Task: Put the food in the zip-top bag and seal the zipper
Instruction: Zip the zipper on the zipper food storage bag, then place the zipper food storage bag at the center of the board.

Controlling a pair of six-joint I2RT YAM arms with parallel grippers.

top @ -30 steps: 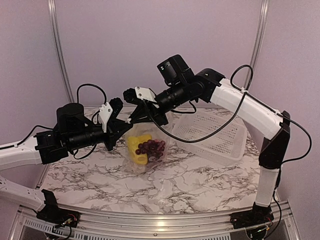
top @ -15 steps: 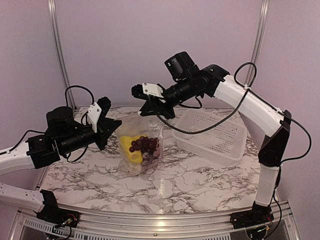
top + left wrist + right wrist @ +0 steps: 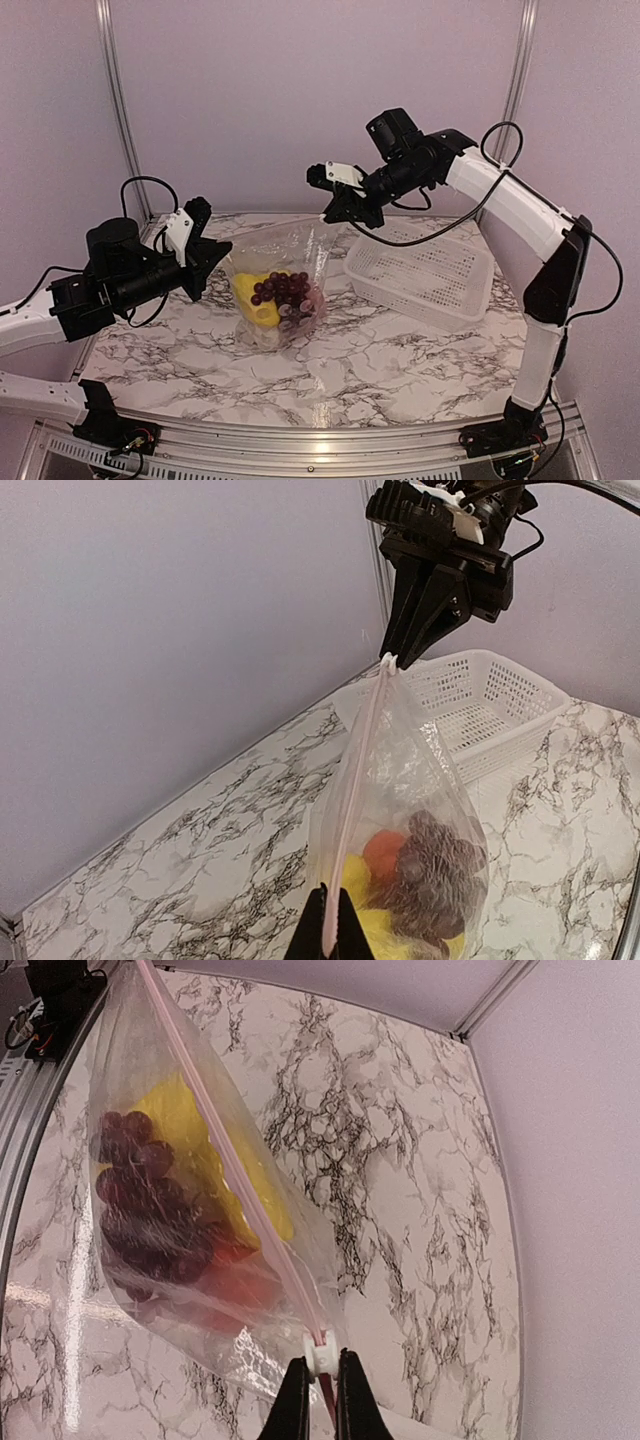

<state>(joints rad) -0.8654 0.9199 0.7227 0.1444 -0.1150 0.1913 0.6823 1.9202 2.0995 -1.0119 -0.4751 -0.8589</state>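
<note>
Left end effector and right end effector each pinch a zipper end; pulling harder could yank the bag free, spilling food.

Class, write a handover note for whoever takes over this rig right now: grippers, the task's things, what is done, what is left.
Left gripper: shut on one end of the zipper.
Right gripper: shut on the other end, at the white slider.
Zip-top bag hangs stretched between them, holding the grape bunch and yellow piece.
Done: food bagged; zipper looks closed along its visible length.
Left: confirm the seal, release the bag.
</note>
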